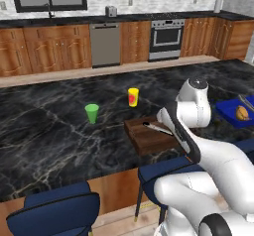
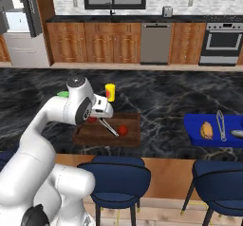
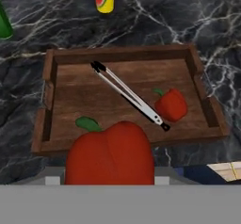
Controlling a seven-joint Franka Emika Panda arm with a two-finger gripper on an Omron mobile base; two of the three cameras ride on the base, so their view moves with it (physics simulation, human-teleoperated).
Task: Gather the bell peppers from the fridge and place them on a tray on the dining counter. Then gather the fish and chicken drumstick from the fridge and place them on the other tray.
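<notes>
my white arm (image 2: 52, 111) leans over dark wooden tray (image 2: 90, 136) on black marble counter (image 2: 161, 97) | small red bell pepper (image 2: 123, 130) + silver tongs (image 2: 109, 127) in tray | yellow cup (image 2: 110, 92) behind | blue tray (image 2: 197, 134) to right w/ drumstick (image 2: 206, 130)

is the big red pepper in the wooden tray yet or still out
Still out. In the hand view the large red bell pepper sits at the gripper, above the wooden tray's near rim; a smaller red pepper already lies inside beside the tongs.
</notes>
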